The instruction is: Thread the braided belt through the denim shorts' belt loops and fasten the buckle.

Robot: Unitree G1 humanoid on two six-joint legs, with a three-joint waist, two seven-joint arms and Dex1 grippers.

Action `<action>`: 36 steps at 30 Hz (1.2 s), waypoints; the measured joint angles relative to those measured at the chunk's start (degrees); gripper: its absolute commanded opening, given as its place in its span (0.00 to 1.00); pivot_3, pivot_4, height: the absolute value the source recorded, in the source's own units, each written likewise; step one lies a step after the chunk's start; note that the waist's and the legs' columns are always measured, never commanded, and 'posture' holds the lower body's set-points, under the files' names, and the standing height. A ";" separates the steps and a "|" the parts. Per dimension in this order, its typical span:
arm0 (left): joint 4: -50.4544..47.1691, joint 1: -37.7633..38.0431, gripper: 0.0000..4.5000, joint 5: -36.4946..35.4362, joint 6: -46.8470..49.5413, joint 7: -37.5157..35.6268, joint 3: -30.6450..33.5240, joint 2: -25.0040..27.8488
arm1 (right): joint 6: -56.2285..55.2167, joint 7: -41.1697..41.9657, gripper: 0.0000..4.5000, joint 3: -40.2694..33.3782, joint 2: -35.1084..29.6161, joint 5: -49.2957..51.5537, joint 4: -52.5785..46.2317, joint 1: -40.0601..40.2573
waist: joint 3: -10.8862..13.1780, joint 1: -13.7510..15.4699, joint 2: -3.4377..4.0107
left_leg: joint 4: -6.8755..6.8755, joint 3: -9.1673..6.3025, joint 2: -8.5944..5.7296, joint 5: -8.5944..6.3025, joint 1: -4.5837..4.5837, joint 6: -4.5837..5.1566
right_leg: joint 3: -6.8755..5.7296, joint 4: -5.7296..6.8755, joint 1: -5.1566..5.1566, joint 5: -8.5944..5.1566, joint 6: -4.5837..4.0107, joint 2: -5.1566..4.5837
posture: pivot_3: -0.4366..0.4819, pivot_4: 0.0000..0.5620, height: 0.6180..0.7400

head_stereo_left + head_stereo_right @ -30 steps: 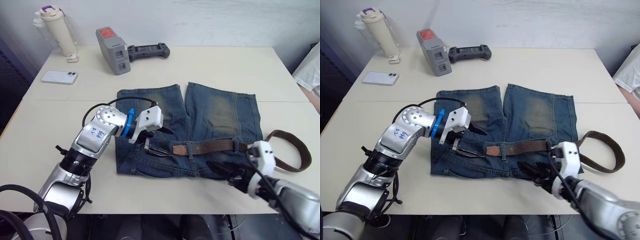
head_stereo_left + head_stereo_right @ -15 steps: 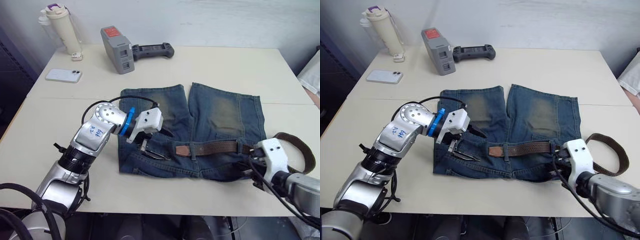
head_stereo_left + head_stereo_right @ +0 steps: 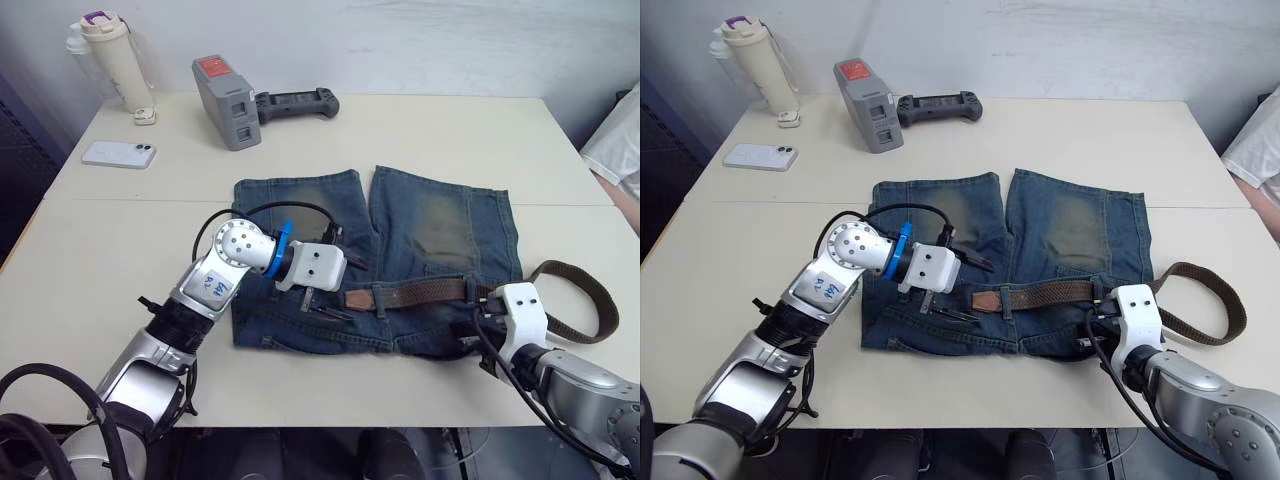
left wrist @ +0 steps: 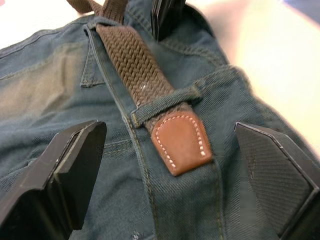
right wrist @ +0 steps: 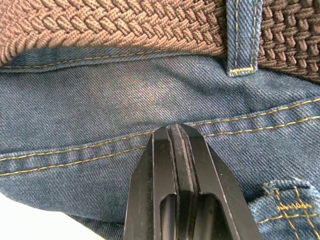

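Tan belt tip sits between our left gripper wide-open fingers, poking from belt loop; braided belt runs left-right along denim shorts waistband. Our right gripper pressed closed on denim, empty.

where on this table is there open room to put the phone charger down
Bare table between the denim shorts and the far edge, right of the black controller. Also between the white phone and the shorts. Crowded along the waistband, where both arms work on the braided belt.
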 measured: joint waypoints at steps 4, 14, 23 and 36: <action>2.35 0.09 1.00 1.17 -2.28 0.16 -0.41 -0.90 | 1.25 -0.23 0.01 -0.18 1.15 -0.49 0.03 -0.86 | 0.00 -0.20 0.00 | -0.02 0.00 0.19 0.00 -0.01 -0.01 | 0.00 0.03 0.00 0.03 -0.06 0.20 | 0.48 0.27 1.00; 7.06 0.30 0.34 6.06 -8.89 2.00 -1.94 -1.25 | 3.50 -0.40 0.00 -0.68 3.51 -1.81 0.03 -2.74 | 0.00 -0.55 0.00 | -0.01 0.01 0.24 0.00 -0.01 -0.01 | 0.02 0.02 -0.01 0.05 -0.09 0.23 | 0.48 0.27 1.00; 7.26 0.46 0.08 5.34 -6.32 3.59 -0.33 -2.60 | 4.75 -0.20 0.00 -0.80 5.02 -3.29 0.02 -3.60 | 0.00 -0.53 0.00 | -0.01 0.01 0.24 0.00 -0.01 -0.01 | 0.02 0.04 -0.01 0.06 -0.09 0.24 | 0.48 0.27 1.00; 4.88 2.39 0.61 -0.15 0.02 -0.27 1.52 -2.19 | 6.05 1.37 0.00 -1.12 5.77 -5.10 -0.17 -4.01 | 0.00 -0.64 0.01 | -0.03 0.01 0.27 0.00 -0.01 -0.01 | 0.02 0.05 -0.02 0.06 -0.10 0.26 | 0.48 0.27 1.00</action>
